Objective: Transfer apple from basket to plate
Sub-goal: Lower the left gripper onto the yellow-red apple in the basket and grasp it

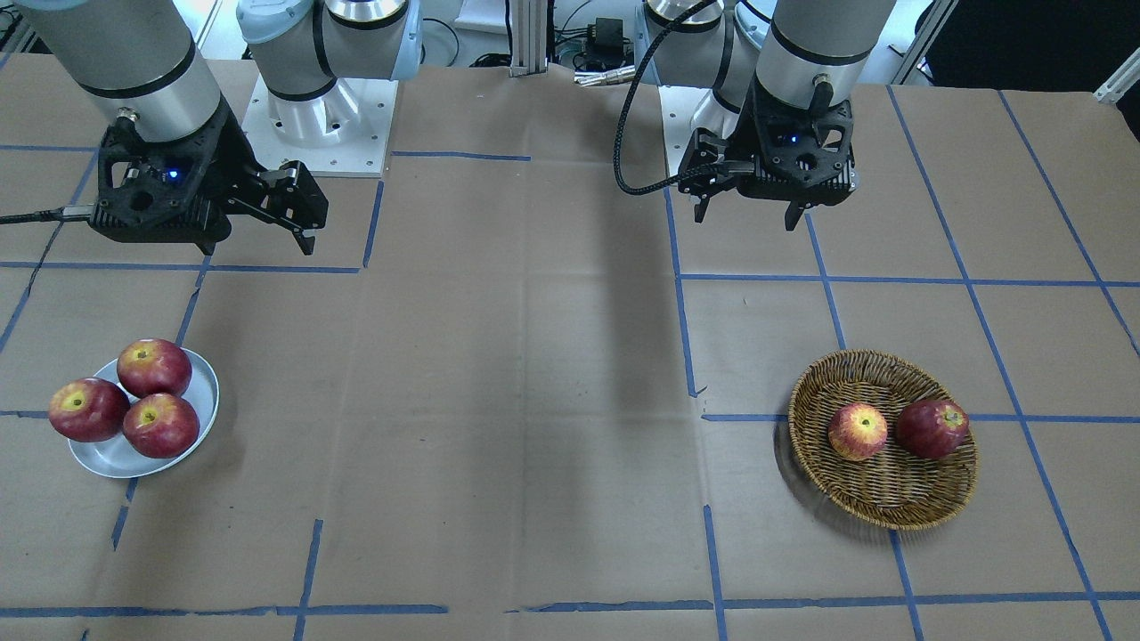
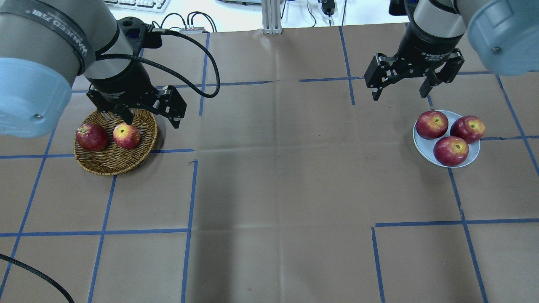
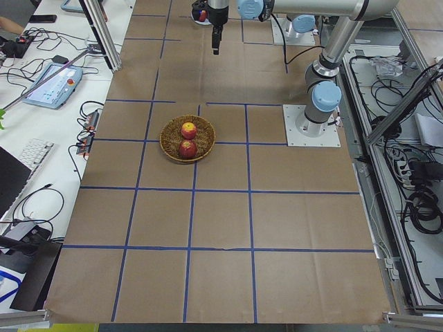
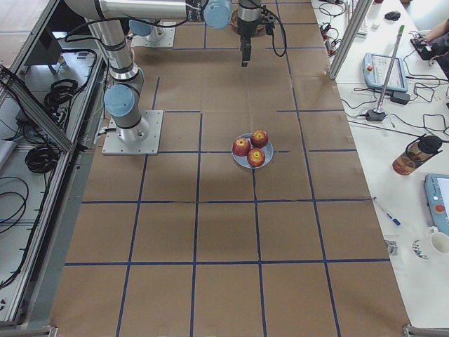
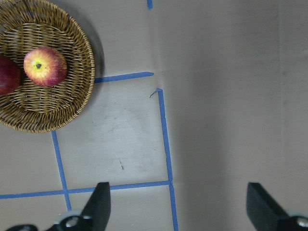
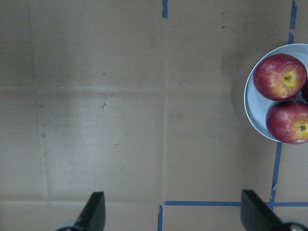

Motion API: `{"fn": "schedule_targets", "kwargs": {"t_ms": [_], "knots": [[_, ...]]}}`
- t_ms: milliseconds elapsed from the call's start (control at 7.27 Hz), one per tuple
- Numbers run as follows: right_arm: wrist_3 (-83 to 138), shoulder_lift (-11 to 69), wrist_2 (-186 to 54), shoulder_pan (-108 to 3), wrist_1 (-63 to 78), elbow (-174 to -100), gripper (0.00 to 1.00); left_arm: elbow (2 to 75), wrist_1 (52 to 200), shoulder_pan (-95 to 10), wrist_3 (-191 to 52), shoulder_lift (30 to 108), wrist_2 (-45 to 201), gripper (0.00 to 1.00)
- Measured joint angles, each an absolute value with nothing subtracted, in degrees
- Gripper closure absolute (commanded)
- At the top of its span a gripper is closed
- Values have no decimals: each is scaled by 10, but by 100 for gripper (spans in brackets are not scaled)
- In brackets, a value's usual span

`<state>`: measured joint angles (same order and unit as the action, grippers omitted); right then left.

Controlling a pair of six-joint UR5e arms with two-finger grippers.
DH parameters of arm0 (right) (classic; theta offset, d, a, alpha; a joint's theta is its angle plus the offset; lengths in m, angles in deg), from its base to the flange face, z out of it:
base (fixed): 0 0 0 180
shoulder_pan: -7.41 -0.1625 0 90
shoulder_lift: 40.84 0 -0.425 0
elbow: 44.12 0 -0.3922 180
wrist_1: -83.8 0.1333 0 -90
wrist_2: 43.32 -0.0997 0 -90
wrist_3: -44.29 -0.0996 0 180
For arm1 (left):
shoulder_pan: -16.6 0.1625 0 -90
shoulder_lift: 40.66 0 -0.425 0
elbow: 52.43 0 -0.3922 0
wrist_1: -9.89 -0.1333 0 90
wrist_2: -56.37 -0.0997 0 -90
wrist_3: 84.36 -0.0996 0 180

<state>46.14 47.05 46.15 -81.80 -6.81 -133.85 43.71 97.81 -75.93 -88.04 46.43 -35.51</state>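
- Apple (image 2: 126,136): lies in the basket (image 2: 105,166) at far left, just beside a dark red apple (image 2: 92,136).
- Left gripper (image 2: 150,121): hangs raised near the basket, fingers spread wide, holding nothing; arm band reads roughly "WANJEED".
- Right gripper (image 2: 398,94): gapes wide, empty; small white print above, partly legible as "Adaptive".
- Plate (image 2: 425,153): carries three dark red apples (image 2: 451,150).

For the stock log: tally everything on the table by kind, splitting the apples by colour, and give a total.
dark red apples: 4 (3 on the plate, 1 in the basket)
lighter apple: 1 (in the basket)
basket: 1
plate: 1
Total: 7
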Motion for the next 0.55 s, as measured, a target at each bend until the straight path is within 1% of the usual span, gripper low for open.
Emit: {"fn": "schedule_targets", "kwargs": {"t_ms": [275,550], "knots": [[461,470,461,-818,-68,-1339,0,481,920,-713,-934,485,-356,1],[461,470,462,-818,-68,-1339,0,530,794,-654,-1039,535,-357,1]]}}
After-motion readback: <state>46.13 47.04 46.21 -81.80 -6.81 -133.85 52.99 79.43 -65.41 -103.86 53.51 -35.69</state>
